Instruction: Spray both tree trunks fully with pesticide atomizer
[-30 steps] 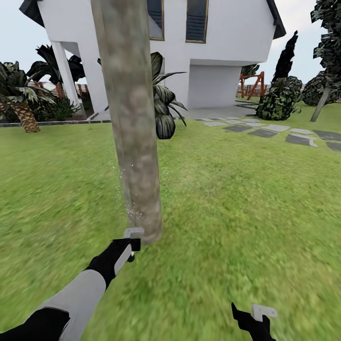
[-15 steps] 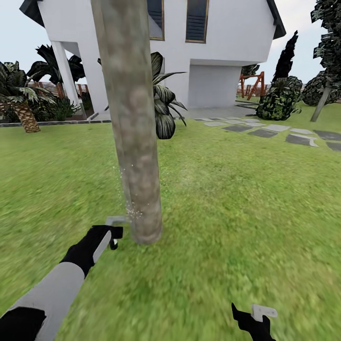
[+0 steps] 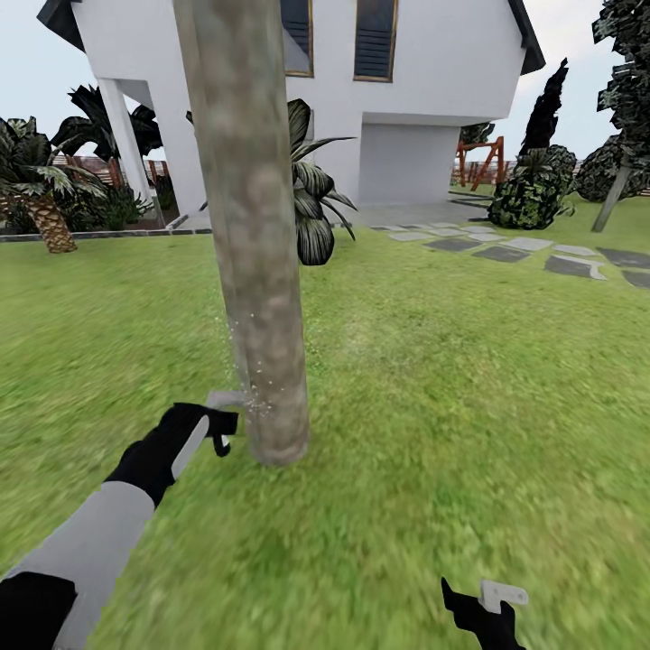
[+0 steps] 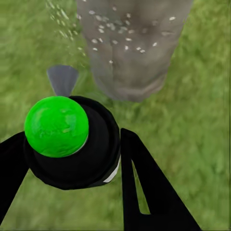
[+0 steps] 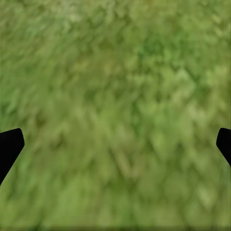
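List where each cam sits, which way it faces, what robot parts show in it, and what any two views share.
Head view: on the robot's head, facing forward and down over the grass toward the tree trunk and the white house; left gripper beside the trunk's base, right gripper low.
Left wrist view: on the left arm, looking along the fingers at the trunk's base, pesticide atomizer clamped between them.
Right wrist view: on the right arm, facing grass, fingertips wide apart.
Shared: head and left wrist views both show the trunk with white pesticide specks.

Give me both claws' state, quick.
Left claw: shut on the black cylindrical atomizer bottle with green cap.
Right claw: open, holding nothing.
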Robot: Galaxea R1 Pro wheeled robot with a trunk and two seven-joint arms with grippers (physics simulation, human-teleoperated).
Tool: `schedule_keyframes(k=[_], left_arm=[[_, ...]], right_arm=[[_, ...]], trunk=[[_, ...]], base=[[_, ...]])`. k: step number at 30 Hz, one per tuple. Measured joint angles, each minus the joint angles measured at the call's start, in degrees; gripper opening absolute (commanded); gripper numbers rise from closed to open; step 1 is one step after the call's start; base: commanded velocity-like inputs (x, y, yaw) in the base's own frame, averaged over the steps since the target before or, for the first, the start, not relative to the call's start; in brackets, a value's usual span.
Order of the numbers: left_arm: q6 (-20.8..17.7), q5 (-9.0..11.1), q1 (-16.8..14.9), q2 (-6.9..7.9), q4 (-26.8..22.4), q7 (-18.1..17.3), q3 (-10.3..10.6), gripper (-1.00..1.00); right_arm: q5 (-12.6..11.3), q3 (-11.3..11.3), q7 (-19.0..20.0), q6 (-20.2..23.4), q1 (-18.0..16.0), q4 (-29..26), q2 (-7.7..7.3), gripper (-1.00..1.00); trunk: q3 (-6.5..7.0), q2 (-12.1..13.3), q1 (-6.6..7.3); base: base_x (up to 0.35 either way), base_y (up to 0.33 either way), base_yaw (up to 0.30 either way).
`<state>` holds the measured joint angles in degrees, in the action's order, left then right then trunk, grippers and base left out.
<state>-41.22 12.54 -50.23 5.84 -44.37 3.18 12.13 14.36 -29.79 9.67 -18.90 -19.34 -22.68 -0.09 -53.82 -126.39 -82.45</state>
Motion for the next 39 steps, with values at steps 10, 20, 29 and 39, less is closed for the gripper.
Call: schedule_keyframes(k=[10, 20, 29, 39], left_arm=[[-3.72, 0.43, -3.75, -5.42, -0.23, -5.19, -1.49, -1.0], [-7.64, 0.12, -6.0, 2.03, -3.01, -5.54, -1.92, -1.0], [-15.19, -0.57, -9.31, -3.28, -8.66, -5.2, -1.62, -1.0], [-16.37, 1.91, -11.64, -2.24, -9.63, -5.78, -1.51, -1.0]], right_arm=[[0.01, 0.0, 0.0, 0.0, 0.0, 0.0, 0.0, 1.0], [-0.03, 0.0, 0.0, 0.0, 0.0, 0.0, 0.0, 1.0], [0.02, 0.0, 0.0, 0.0, 0.0, 0.0, 0.0, 1.0], [0.01, 0.0, 0.0, 0.0, 0.0, 0.0, 0.0, 1.0]], trunk=[[0.0, 0.0, 0.0], [0.0, 0.0, 0.0], [0.0, 0.0, 0.0], [0.0, 0.0, 0.0]], base=[[0.0, 0.0, 0.0], [0.0, 0.0, 0.0], [0.0, 0.0, 0.0], [0.0, 0.0, 0.0]])
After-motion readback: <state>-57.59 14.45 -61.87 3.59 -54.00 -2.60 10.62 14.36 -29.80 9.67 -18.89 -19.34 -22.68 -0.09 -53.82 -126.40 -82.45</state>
